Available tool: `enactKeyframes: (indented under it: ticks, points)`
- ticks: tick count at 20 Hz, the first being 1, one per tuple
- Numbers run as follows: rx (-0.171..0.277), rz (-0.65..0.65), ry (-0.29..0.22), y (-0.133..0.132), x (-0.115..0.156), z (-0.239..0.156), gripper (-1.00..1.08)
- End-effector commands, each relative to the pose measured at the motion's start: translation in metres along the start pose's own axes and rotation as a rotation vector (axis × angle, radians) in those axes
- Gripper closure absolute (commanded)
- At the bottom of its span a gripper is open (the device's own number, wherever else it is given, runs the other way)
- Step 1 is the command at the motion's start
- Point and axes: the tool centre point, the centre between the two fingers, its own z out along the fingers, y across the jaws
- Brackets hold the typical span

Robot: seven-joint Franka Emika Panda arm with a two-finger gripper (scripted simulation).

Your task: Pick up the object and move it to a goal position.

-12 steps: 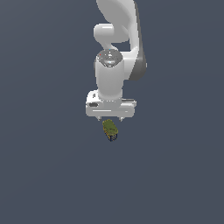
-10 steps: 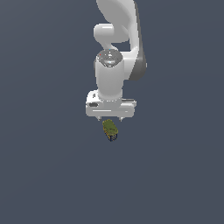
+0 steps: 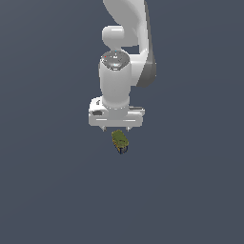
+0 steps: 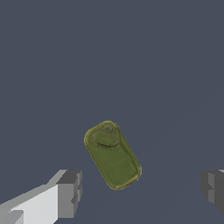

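Observation:
The object (image 3: 119, 141) is a tiny olive-green and yellow item with a dark end, lying on the grey floor just below the white gripper (image 3: 116, 129) in the exterior view. In the wrist view the object (image 4: 112, 155) shows as a rounded olive-green slab, lying at a slant. It sits between the two fingers but apart from both. One grey fingertip (image 4: 69, 194) and the other (image 4: 214, 188) stand wide apart. The gripper (image 4: 140, 192) is open and holds nothing.
The white arm (image 3: 125, 57) rises above the gripper toward the top of the exterior view. The plain grey floor (image 3: 52, 190) surrounds the object.

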Motion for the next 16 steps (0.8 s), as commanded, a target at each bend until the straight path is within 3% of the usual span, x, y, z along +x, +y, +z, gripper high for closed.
enactKeyframes:
  ticks: [1, 16]
  points:
    - [-0.003, 0.000, 0.001, 0.002, 0.000, -0.001, -0.92]
    - [0.006, -0.148, -0.006, -0.004, -0.004, 0.020, -0.92]
